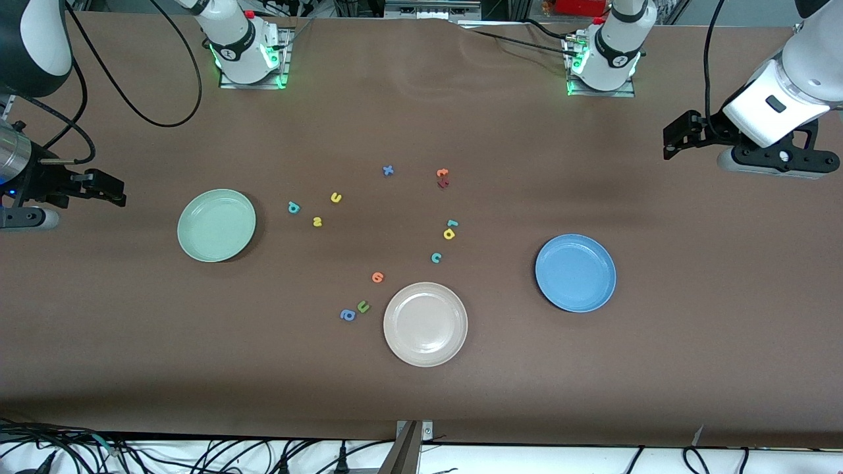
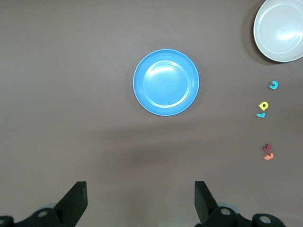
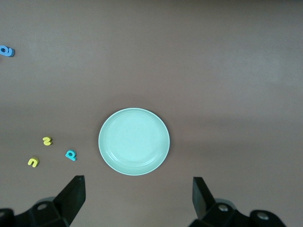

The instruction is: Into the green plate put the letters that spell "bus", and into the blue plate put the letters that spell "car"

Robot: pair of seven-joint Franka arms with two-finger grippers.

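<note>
Both grippers hang spread and empty — left gripper at the left arm's end of the table, right gripper at the other. "bus" letters lie beside the green plate, "car" letters near the blue plate — grabbing the decoy green u or blue a is the danger.

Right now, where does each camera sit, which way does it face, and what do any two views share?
Front view: high across the table, facing both bases; left gripper and right gripper open, waiting at the table's ends.
Left wrist view: looks down on the blue plate; own fingertips show.
Right wrist view: looks down on the green plate; own fingertips show.
Shared: both plates appear in front too.
</note>
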